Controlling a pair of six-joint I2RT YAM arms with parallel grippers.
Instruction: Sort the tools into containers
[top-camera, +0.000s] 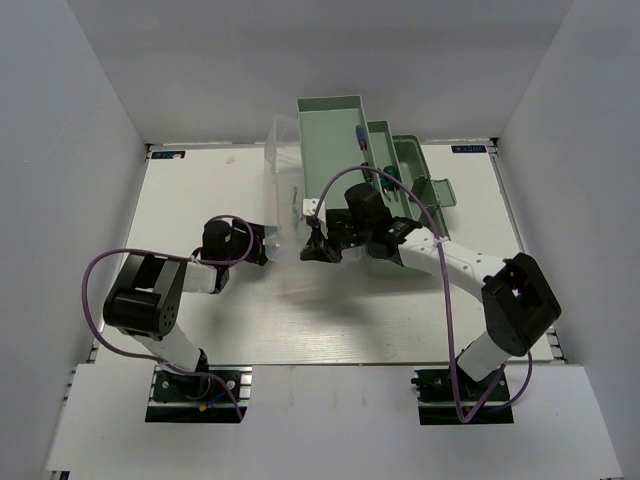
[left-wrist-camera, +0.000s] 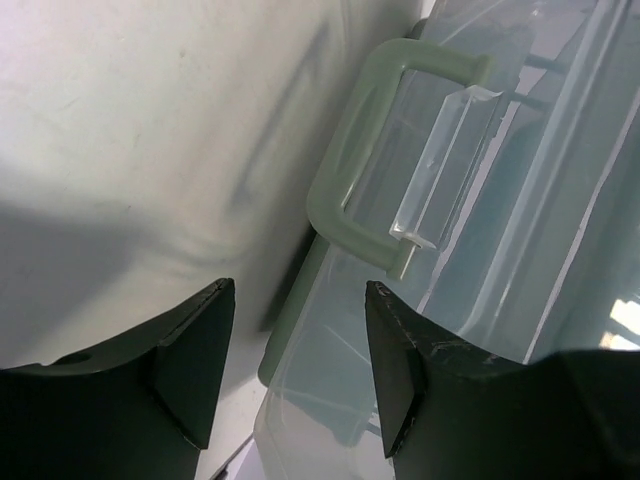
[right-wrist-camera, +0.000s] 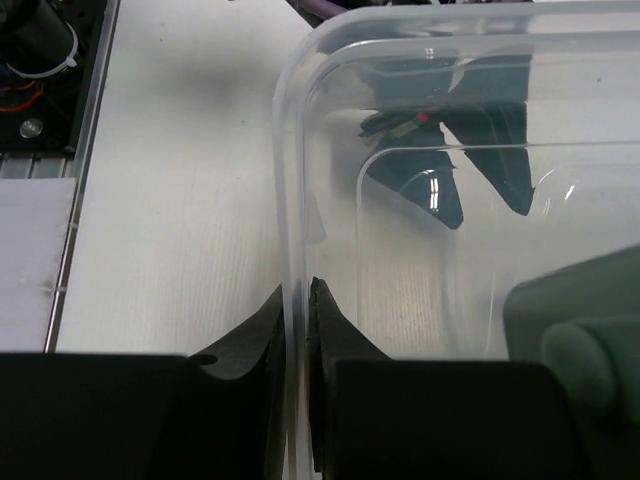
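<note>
Toolbox lid rim (right-wrist-camera: 288, 200) tight in R pincer (right-wrist-camera: 298, 290); L pincer (left-wrist-camera: 298, 300) agape nr handle (left-wrist-camera: 338, 150); interior (right-wrist-camera: 470, 230) blurred.

Bright even light, soft shadows, glare on lid (right-wrist-camera: 440, 120), near fingers (left-wrist-camera: 195, 365) blurred

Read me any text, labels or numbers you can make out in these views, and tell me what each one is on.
No text can be quoted; nothing is legible in any view.
Far-left corner sticker on the tabletop: bluish print, too small to read.
Far-right corner sticker on the tabletop: too small to read.
Mint-green toolbox, its translucent lid and handle: no print visible.
</note>
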